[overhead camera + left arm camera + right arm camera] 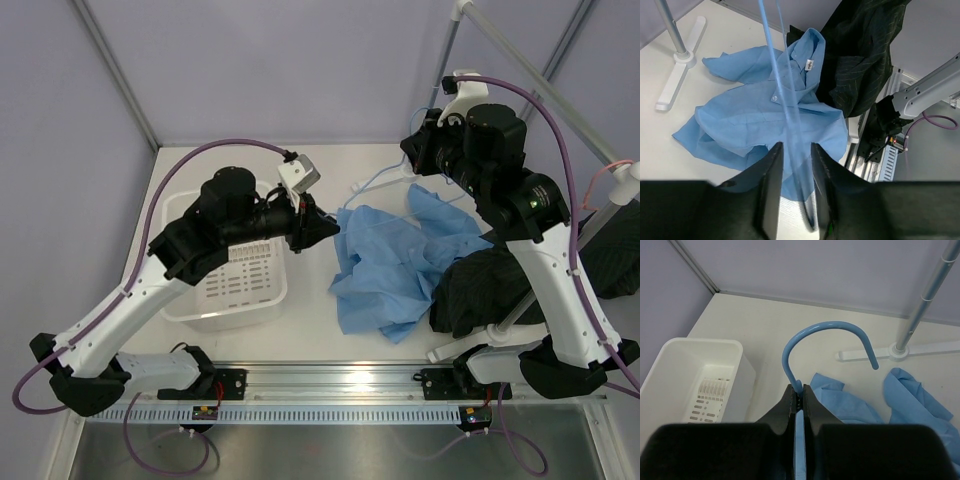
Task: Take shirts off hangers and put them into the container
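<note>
Sprawling, crumpled light blue shirt [395, 265]

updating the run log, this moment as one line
right gripper: shut on hanger at neck | left gripper: open, astride hanger wire | blue shirt, black shirt: outside basket

My white tabletop [340, 170] carries the container [225, 312] at left, the light blue shirt [395, 265] crumpled centre, the black shirt [480, 290] touching its right side, a rack foot [682, 60] far right
</note>
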{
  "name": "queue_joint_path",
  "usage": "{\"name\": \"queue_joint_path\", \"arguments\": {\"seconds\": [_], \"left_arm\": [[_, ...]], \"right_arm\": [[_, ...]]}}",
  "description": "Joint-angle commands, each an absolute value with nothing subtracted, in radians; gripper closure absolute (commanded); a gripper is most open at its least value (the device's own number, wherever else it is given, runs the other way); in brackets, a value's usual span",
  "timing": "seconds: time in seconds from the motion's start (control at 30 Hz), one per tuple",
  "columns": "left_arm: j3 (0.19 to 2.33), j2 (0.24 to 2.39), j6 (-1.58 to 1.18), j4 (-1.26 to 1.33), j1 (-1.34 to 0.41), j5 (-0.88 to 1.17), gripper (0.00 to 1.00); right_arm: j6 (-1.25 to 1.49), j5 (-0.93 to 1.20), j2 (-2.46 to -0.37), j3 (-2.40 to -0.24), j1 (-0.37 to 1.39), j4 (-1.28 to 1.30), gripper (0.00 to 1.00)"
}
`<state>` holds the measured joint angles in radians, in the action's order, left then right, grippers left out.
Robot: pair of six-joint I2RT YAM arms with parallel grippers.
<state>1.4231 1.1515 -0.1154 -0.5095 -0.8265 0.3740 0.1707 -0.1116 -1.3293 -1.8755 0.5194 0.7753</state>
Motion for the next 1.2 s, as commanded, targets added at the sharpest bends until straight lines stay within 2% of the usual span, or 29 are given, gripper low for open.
{"name": "queue_joint_path", "arguments": {"seconds": [0.0,0.07,0.3,0.33,0.37,0.4,0.43,0.47,0.5,0.63,0.73,0.83,0.87,0.93,0.97,1.0,1.17], "left_arm": [[1.482,1.161,-0.115,-0.462,-0.830,0.407,0.82],[1.474,1.152,-0.121,-0.466,-0.830,0.388,1.00],[1.473,1.140,-0.158,-0.503,-0.830,0.339,1.00],[1.476,1.140,-0.155,-0.517,-0.830,0.331,1.00],[1.477,1.140,-0.156,-0.522,-0.830,0.318,1.00],[1.468,1.132,-0.155,-0.515,-0.830,0.296,1.00],[1.465,1.124,-0.146,-0.512,-0.830,0.288,1.00],[1.459,1.117,-0.147,-0.508,-0.830,0.269,1.00],[1.453,1.111,-0.144,-0.503,-0.830,0.249,1.00],[1.471,1.115,-0.109,-0.491,-0.830,0.195,1.00],[1.511,1.149,-0.077,-0.486,-0.828,0.134,1.00],[1.555,1.215,-0.037,-0.459,-0.821,0.088,1.00],[1.604,1.265,-0.032,-0.456,-0.813,0.080,1.00],[1.679,1.331,-0.025,-0.486,-0.776,0.106,1.00],[1.715,1.359,-0.017,-0.482,-0.766,0.123,1.00],[1.759,1.402,-0.012,-0.473,-0.755,0.171,1.00],[1.969,1.540,-0.008,-0.500,-0.716,0.242,1.00]], "right_arm": [[0.144,-0.109,-1.307,-1.891,0.526,0.756,1.00],[0.132,-0.123,-1.302,-1.890,0.526,0.762,1.00],[0.114,-0.141,-1.292,-1.901,0.526,0.770,0.99],[0.109,-0.138,-1.295,-1.908,0.526,0.781,0.93],[0.106,-0.124,-1.298,-1.923,0.526,0.790,0.78],[0.100,-0.114,-1.301,-1.933,0.526,0.810,0.40],[0.101,-0.097,-1.296,-1.936,0.529,0.814,0.17],[0.103,-0.092,-1.289,-1.931,0.535,0.815,0.05],[0.110,-0.084,-1.266,-1.927,0.541,0.815,0.00],[0.135,-0.121,-1.178,-1.878,0.629,0.818,0.00],[0.176,-0.124,-1.076,-1.818,0.727,0.801,0.01],[0.248,-0.098,-0.968,-1.645,0.796,0.761,0.25],[0.259,-0.098,-0.945,-1.599,0.811,0.752,0.43],[0.284,-0.113,-0.894,-1.513,0.847,0.730,0.58],[0.293,-0.123,-0.888,-1.444,0.854,0.732,0.74],[0.314,-0.121,-0.887,-1.413,0.865,0.733,1.00],[0.357,-0.210,-0.943,-1.150,1.010,0.666,1.00]]}}
